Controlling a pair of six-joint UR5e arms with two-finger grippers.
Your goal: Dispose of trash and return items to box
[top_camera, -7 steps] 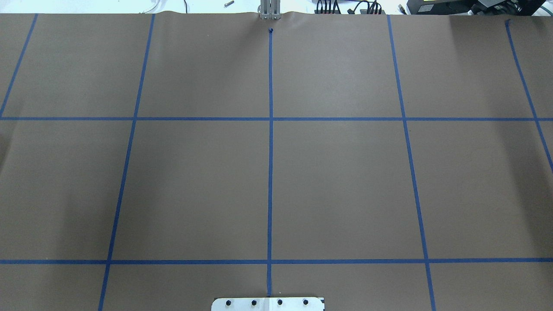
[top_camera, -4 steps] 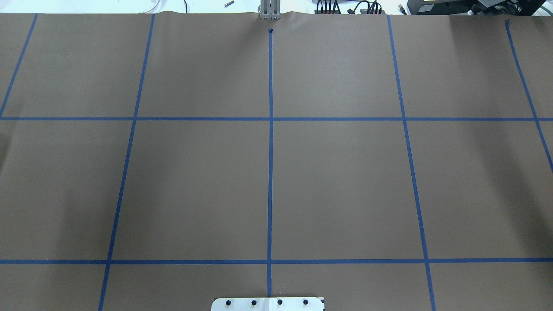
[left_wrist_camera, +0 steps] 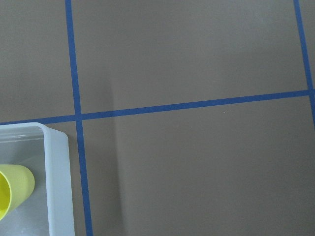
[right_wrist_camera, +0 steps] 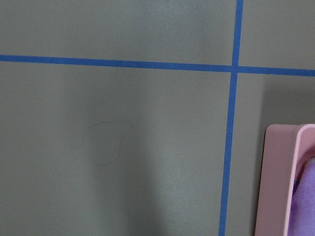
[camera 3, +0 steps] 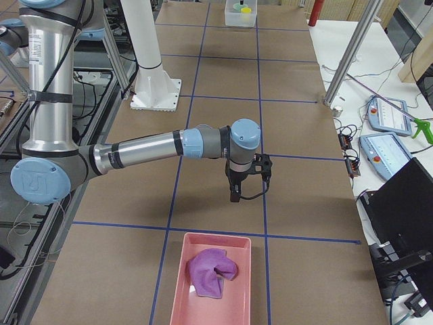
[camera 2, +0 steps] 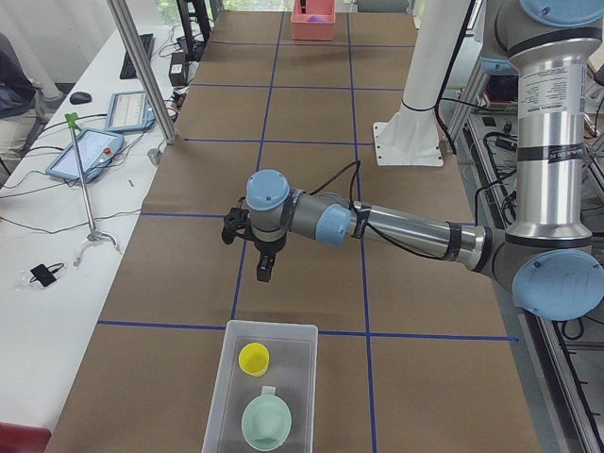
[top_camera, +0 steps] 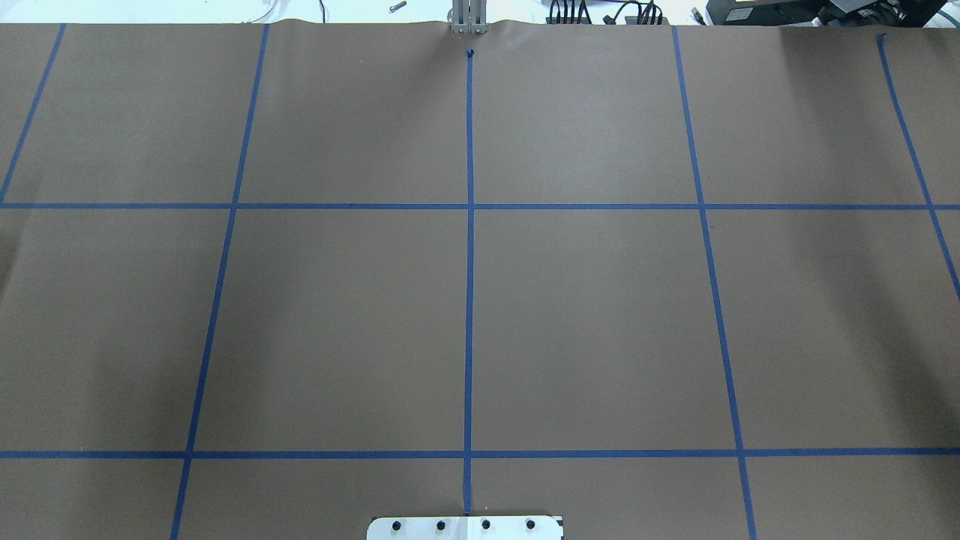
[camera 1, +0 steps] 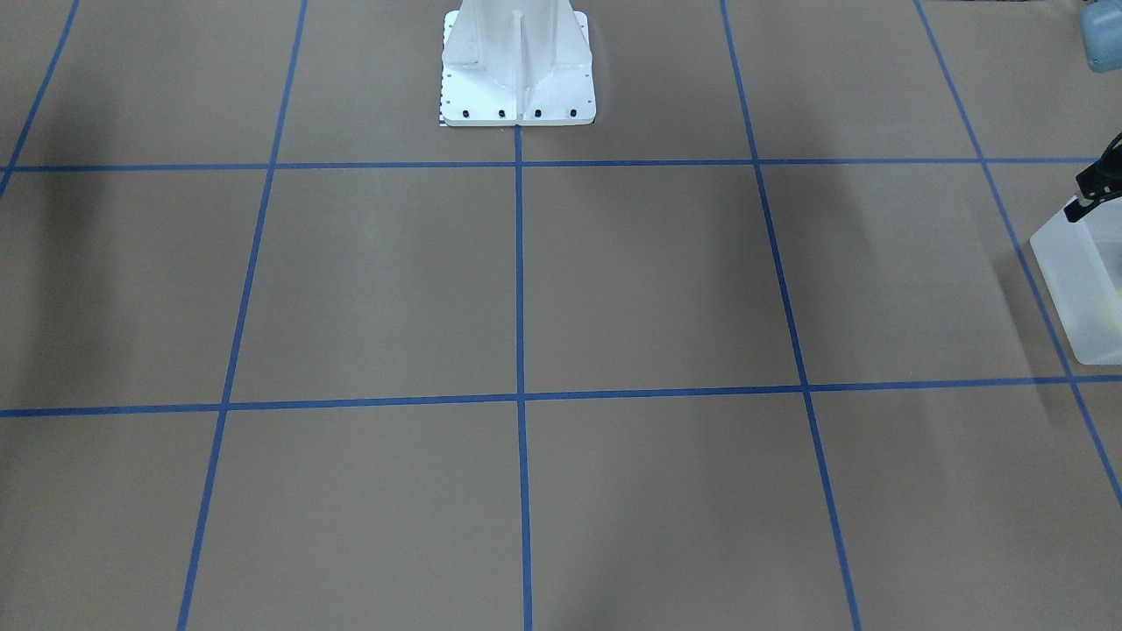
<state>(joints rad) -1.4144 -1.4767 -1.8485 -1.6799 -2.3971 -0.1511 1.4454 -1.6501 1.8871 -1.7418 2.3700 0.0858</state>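
Yellow cup point(camera 2: 254, 358) and mint bowl point(camera 2: 266, 422) upright inside frosted box point(camera 2: 272, 325).

Left arm point(camera 2: 406, 234): silver tubes, grey joint housings, pale-blue round caps.
Right arm point(camera 3: 142, 150): same silver, grey and blue.
Label point(camera 2: 549, 99): printed patch on the upper tube, unreadable.
Cable point(camera 2: 354, 179): thin, black, looping by the wrist.
Left gripper point(camera 2: 265, 272), right gripper point(camera 3: 234, 195): black; finger detail probably too small to judge.
Base point(camera 1: 517, 61): white finned pedestal; dark screws point(camera 1: 500, 113) along the plate edge.

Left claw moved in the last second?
Cannot tell. The left claw hangs short of the box in the exterior left view, but the overhead view, the only one with earlier pictures, shows no claw.
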